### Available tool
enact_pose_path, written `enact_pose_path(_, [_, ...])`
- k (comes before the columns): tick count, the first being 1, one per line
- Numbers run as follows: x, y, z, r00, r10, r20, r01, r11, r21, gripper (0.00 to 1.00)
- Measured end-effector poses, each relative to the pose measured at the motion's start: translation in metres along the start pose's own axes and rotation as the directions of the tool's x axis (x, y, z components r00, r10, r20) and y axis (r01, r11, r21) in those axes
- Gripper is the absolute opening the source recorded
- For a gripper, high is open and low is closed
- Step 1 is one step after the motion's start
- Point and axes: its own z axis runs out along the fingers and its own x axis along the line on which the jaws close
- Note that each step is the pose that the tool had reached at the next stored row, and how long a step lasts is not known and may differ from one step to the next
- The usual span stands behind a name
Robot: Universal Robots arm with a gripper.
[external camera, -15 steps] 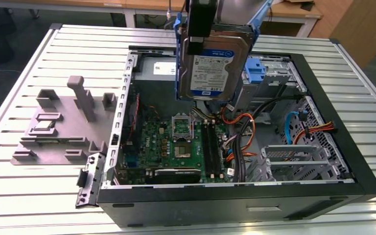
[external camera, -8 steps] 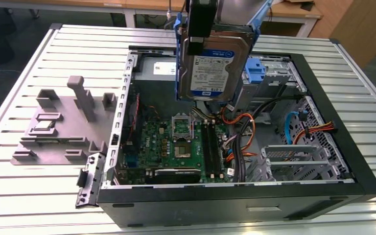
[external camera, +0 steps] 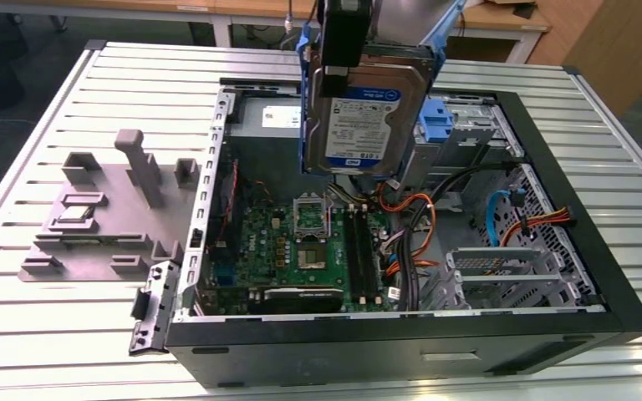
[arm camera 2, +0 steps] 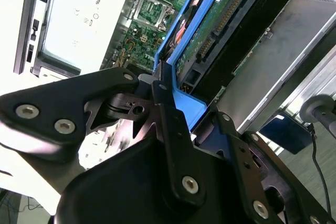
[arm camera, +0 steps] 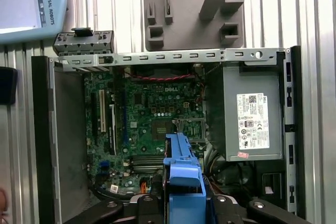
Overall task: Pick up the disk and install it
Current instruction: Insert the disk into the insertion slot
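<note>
Hanging upright above the open computer case [external camera: 388, 338], the disk [external camera: 364, 117] sits clenched by its blue frame in the claw [arm camera 2: 181, 103], apparently held high to clear the cables [external camera: 416, 219] below.

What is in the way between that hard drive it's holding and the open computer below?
Nothing visible. The tool grips the disk by its blue frame, and the disk hangs in open air above the open case. Orange cables lie lower down inside, beside the motherboard, not touching the disk.
</note>
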Motion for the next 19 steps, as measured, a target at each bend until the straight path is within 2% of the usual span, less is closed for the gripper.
enact_pose_path(7, [0.0029,-0.0002,0.0001,1.0,0.0,-0.0017,0.0,1.0,0.0001,0.36])
enact_pose_path(19, [0.0024,-0.0104,0.0006,1.0,0.0,-0.0017,0.0,1.0,0.0001,0.36])
